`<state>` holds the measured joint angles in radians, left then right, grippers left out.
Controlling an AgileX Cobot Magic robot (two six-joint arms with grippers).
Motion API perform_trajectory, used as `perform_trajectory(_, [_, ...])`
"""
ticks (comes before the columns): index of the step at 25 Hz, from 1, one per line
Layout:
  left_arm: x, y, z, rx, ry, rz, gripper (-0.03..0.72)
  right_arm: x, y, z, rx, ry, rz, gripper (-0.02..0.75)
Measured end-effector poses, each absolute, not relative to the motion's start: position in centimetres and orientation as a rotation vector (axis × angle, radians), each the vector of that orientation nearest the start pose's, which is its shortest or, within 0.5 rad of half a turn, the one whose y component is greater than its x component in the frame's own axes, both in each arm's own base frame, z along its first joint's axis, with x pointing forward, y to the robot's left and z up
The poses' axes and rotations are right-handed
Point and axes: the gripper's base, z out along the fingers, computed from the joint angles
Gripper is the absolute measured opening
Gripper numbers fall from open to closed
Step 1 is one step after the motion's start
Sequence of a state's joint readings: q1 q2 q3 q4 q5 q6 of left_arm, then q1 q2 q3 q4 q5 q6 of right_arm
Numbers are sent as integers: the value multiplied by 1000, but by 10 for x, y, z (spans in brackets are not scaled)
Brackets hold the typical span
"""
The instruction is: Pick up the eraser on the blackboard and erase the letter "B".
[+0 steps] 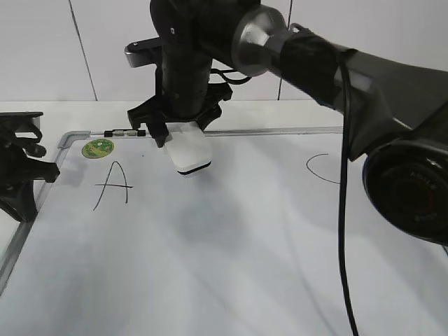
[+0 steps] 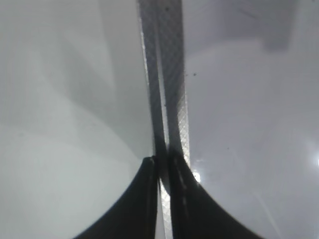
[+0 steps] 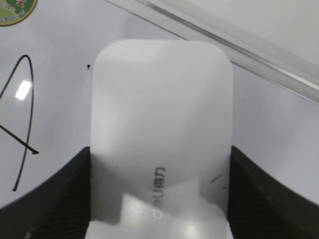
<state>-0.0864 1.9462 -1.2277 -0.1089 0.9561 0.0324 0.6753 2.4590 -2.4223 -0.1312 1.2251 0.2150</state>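
The white eraser [image 1: 190, 154] with its thin black underside hangs tilted just over the blackboard [image 1: 231, 252], between the "A" [image 1: 112, 183] and the "C" [image 1: 322, 168]. My right gripper [image 1: 180, 129] reaches across from the right and is shut on it. In the right wrist view the eraser [image 3: 159, 114] fills the gap between the black fingers [image 3: 75, 189]. Whether its felt touches the board I cannot tell. The letter "B" is hidden. My left gripper [image 2: 162, 162] is shut on the board's grey metal frame [image 2: 169, 74], at the left edge [image 1: 21, 175].
A round green sticker [image 1: 97, 148] sits in the board's far left corner. A small dark item [image 1: 126, 131] lies on the top frame. The right arm's bulky dark links [image 1: 392, 140] hang over the right side. The white wall stands close behind the board.
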Motion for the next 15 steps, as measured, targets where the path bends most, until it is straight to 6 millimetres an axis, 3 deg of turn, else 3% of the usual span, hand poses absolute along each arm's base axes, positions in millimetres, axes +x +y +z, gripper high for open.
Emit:
perform_trajectory(9, [352, -39, 151, 87, 3156, -139, 21, 423, 332, 226, -695, 2544, 204, 540])
perform_trajectory(15, [352, -39, 151, 87, 3156, -139, 21, 426, 339, 202, -743, 2568, 226, 540])
